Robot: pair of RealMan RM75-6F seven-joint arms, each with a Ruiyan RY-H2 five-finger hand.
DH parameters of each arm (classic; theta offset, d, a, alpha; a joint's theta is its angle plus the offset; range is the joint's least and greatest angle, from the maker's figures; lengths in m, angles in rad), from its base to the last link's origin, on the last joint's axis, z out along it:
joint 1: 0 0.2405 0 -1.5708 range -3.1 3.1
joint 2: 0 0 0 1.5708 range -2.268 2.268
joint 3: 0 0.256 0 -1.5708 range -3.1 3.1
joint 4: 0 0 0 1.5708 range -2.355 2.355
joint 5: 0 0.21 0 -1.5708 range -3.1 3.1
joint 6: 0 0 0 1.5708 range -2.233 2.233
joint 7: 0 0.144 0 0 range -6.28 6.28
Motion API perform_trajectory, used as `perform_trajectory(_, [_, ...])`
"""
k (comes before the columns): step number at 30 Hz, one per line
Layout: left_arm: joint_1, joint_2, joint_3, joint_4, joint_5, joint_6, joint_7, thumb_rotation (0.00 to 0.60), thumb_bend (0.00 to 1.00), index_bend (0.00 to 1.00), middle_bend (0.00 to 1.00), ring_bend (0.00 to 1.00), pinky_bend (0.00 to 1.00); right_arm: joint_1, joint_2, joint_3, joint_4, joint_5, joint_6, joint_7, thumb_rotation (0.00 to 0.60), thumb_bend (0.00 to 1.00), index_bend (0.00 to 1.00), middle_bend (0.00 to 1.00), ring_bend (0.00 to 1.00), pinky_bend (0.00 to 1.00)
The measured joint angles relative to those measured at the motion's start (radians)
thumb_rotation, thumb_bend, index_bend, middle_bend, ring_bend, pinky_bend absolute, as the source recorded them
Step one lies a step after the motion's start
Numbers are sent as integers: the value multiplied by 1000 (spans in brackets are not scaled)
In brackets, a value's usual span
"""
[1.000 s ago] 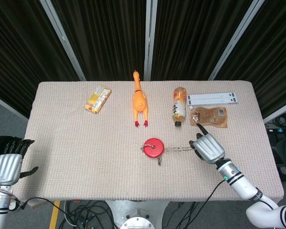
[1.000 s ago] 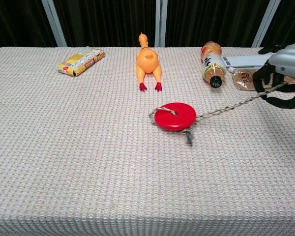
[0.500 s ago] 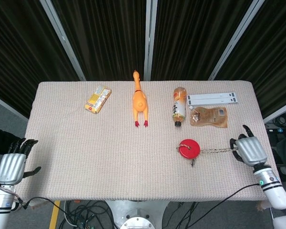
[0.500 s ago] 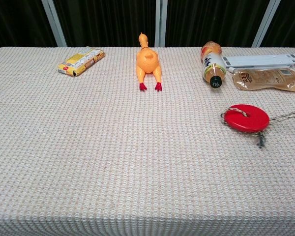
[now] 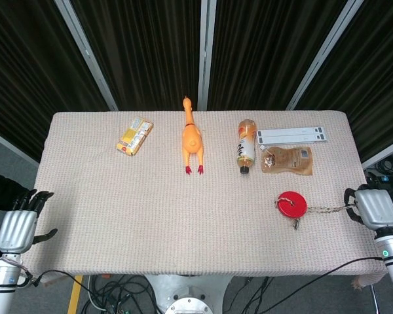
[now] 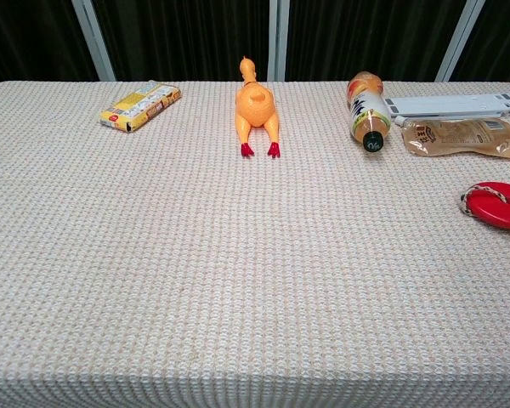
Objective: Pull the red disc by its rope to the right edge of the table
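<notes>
Lying flat on the counter (image 5: 118,196) toward the right side, the red disc (image 5: 291,203), short of the right edge and in front of the brown pouch (image 5: 287,160). Running rightward from the disc, the rope (image 5: 324,210), reaching the right hand (image 5: 373,208) at the counter's right edge; fingers curling around the rope's end, holding it, as far as the head view is showing. Hanging off the left front corner, clear of the counter, the left hand (image 5: 18,226), fingers spread and holding nothing. Showing both hands and the full rope only in the head view; cutting off the disc (image 6: 500,205) at the right border in the chest view, with neither hand nor the rope's far end appearing there. Giving a closer look in the chest view at the back row: yellow box (image 6: 140,105) at the left, rubber chicken (image 6: 255,110) in the middle, bottle (image 6: 367,108) lying with its cap toward the front, white strip (image 6: 453,104) and pouch beside it. Sitting near the far edge, all of these, well apart from the disc except the pouch, which is lying near it. Leaving only a short stretch of bare cloth between disc and right edge; stretching wide and open across the front and left of the counter.
</notes>
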Motion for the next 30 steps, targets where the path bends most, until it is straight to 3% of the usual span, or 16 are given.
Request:
perform_trajectory(9, [4, 1, -2, 10, -7, 3, -14, 600, 21, 194, 182, 97, 143, 100, -109, 93, -122, -73, 14, -123, 600, 497, 996, 967, 385, 0])
perform_trajectory(10, [5, 1, -2, 12, -9, 4, -17, 600, 21, 194, 182, 97, 143, 114, -136, 105, -128, -76, 13, -145, 600, 468, 947, 937, 373, 0])
perform_trajectory(11, [5, 2, -3, 12, -10, 4, -19, 600, 21, 194, 182, 97, 143, 125, -157, 112, -132, -77, 10, -162, 600, 398, 830, 842, 326, 0])
perform_trajectory(12, [6, 2, -3, 13, -10, 5, -22, 600, 21, 194, 182, 97, 143, 136, -175, 117, -136, -76, 2, -179, 600, 279, 576, 623, 214, 0])
perform_trajectory(13, [7, 3, -3, 15, -11, 6, -24, 600, 21, 194, 182, 97, 143, 147, -190, 119, -144, -71, -18, -197, 600, 142, 294, 343, 102, 0])
perform_trajectory(14, [8, 3, -3, 16, -12, 6, -25, 600, 21, 194, 182, 97, 143, 154, -194, 120, -152, -64, -39, -206, 600, 52, 87, 123, 15, 0])
perform_trajectory(15, [8, 3, -3, 18, -12, 6, -27, 600, 22, 194, 182, 97, 143, 162, -194, 122, -164, -55, -63, -214, 600, 16, 10, 28, 0, 0])
perform_trajectory(18, [10, 4, -4, 21, -13, 8, -33, 600, 21, 194, 182, 97, 143, 183, -187, 129, -212, -30, -139, -220, 600, 0, 0, 0, 0, 0])
perform_trajectory(21, [10, 4, -4, 22, -12, 9, -36, 600, 22, 194, 182, 97, 143, 188, -177, 130, -233, -40, -144, -209, 600, 0, 0, 0, 0, 0])
perform_trajectory(30, [10, 4, -7, 16, -2, 25, -35, 600, 21, 194, 179, 97, 143, 84, -109, 92, -244, -143, 83, -111, 600, 0, 0, 0, 0, 0])
